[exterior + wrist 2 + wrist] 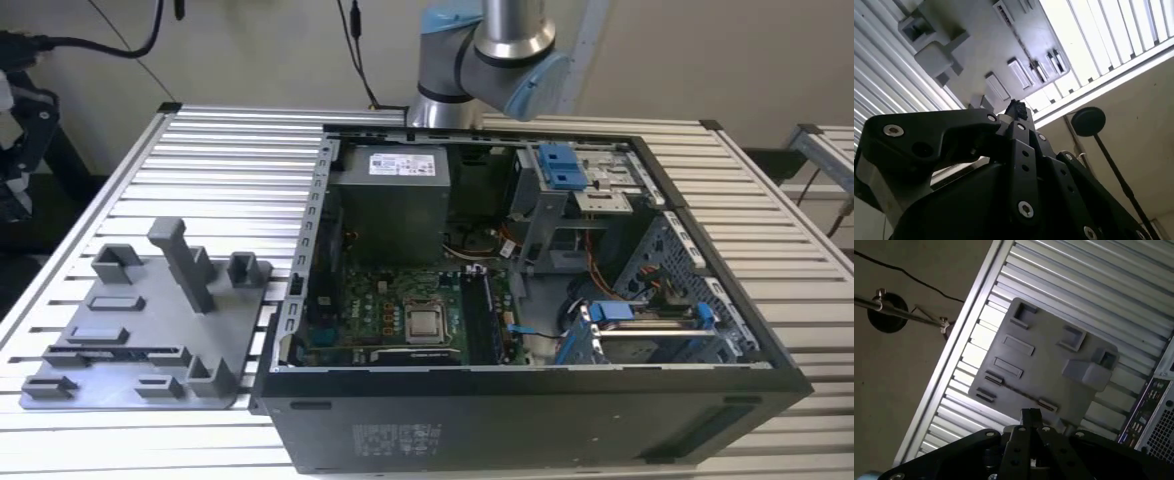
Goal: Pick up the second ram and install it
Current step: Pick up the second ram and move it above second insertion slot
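A thin dark strip, the second ram (118, 352), stands on edge in a slot of the grey tray (147, 300) at the exterior view's left. In the first wrist view it is a fine dark line (1021, 393) across the tray (1044, 360). My gripper (1030, 416) hangs high above the tray's edge, its black fingers pressed together with nothing between them. The second wrist view has the same shut gripper (1016, 107) below the tray (979, 45). Nothing touches the ram.
An open computer case (534, 400) lies on the slatted table (227, 160), right of the tray. Inside are the motherboard with its CPU socket (427, 322), memory slots (491, 318), a grey power supply (390, 205) and blue drive brackets (561, 165). The arm's joint (487, 55) stands behind the case.
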You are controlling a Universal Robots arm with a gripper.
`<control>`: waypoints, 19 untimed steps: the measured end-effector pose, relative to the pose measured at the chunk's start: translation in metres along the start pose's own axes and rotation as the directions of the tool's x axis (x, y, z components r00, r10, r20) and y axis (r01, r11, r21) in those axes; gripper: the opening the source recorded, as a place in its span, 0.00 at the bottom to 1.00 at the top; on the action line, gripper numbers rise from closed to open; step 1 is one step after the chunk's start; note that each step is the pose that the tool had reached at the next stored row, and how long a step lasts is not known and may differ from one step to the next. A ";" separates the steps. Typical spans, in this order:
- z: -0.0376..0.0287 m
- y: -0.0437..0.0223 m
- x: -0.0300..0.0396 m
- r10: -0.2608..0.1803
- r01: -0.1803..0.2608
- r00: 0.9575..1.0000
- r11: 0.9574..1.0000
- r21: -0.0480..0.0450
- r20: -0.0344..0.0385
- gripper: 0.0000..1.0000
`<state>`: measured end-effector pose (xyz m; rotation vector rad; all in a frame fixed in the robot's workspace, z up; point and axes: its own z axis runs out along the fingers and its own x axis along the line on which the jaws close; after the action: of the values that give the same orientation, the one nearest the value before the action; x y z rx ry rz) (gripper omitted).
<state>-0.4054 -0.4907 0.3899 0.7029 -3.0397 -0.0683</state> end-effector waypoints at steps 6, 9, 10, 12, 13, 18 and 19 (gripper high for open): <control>0.0000 0.0001 0.0000 -0.050 0.050 0.999 0.999 0.001 -0.003 0.11; 0.0000 0.0000 0.0000 -0.092 0.092 0.996 0.996 0.002 -0.005 0.11; 0.0000 0.0001 0.0001 -0.108 0.108 0.994 0.994 0.003 -0.006 0.11; 0.0000 0.0001 0.0001 -0.141 0.141 0.990 0.990 0.005 -0.009 0.11; 0.0000 0.0001 0.0001 -0.160 0.160 0.987 0.987 0.006 -0.010 0.11; 0.0000 0.0000 0.0001 -0.248 0.248 0.969 0.969 0.010 -0.017 0.11; 0.0000 0.0001 0.0001 -0.265 0.265 0.964 0.964 0.010 -0.018 0.11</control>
<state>-0.4056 -0.4907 0.3900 1.1018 -2.9117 -0.0468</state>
